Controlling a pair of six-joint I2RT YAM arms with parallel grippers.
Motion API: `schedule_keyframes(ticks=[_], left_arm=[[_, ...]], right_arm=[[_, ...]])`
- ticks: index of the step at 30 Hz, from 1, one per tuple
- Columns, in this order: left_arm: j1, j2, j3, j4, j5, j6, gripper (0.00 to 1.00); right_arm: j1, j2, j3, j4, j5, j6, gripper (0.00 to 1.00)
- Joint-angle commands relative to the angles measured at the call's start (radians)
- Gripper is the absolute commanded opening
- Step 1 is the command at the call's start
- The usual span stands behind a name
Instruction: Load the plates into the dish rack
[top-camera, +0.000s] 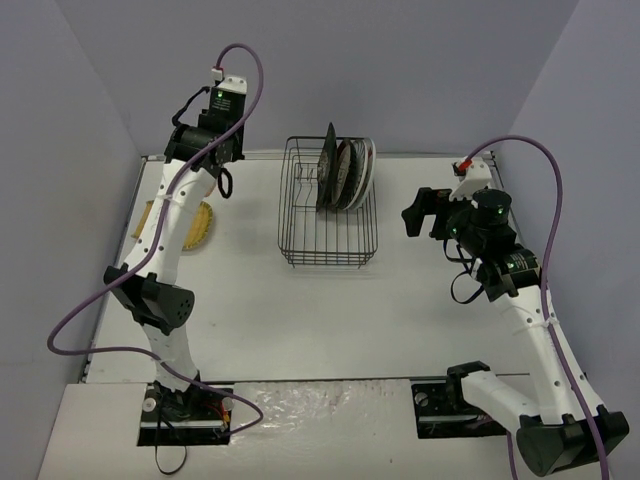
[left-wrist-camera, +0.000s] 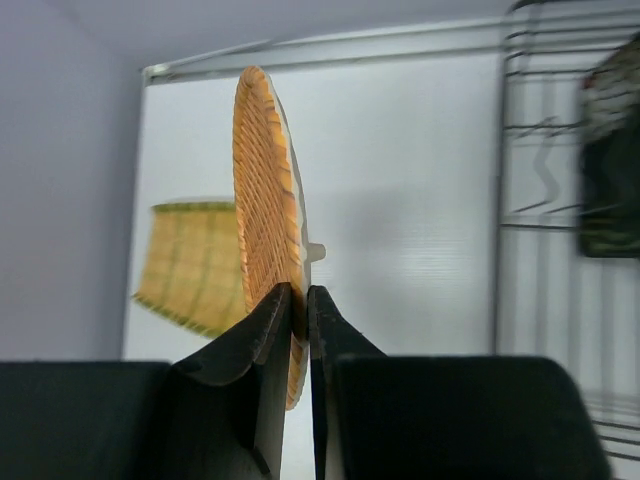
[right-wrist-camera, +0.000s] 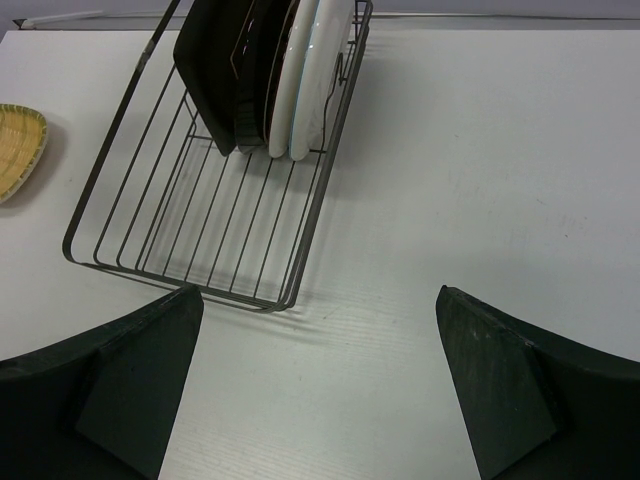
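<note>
My left gripper (left-wrist-camera: 298, 295) is shut on the lower rim of the orange plate (left-wrist-camera: 265, 200) and holds it upright and edge-on, above the table's far left. In the top view this gripper (top-camera: 222, 182) hangs left of the dish rack (top-camera: 330, 240). The yellow-green plate (left-wrist-camera: 190, 265) lies flat on the table beyond it, and shows partly under the left arm (top-camera: 207, 225). The black wire rack holds several upright plates at its far end: the dark square one (right-wrist-camera: 215, 60) leftmost, white ones (right-wrist-camera: 310, 80) to its right. My right gripper (right-wrist-camera: 318, 300) (top-camera: 420, 212) is open and empty, right of the rack.
The near half of the rack (right-wrist-camera: 200, 220) holds only bare wires. The yellow-green plate also shows at the left edge of the right wrist view (right-wrist-camera: 18, 145). Grey walls close in the table on the left, back and right.
</note>
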Motion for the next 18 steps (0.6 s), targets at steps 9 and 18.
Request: schedule_keyframes(ticks=[9,18], left_arm=[[-0.020,-0.014,0.052,0.417,0.605,-0.303,0.00],[-0.051,0.178,0.184,0.481,0.671,-0.322,0.00]], right_arm=[[0.007,0.006,0.070,0.055,-0.010,0.012,1.00],[0.006,-0.010,0.064,0.052,-0.001,0.006,1.00]])
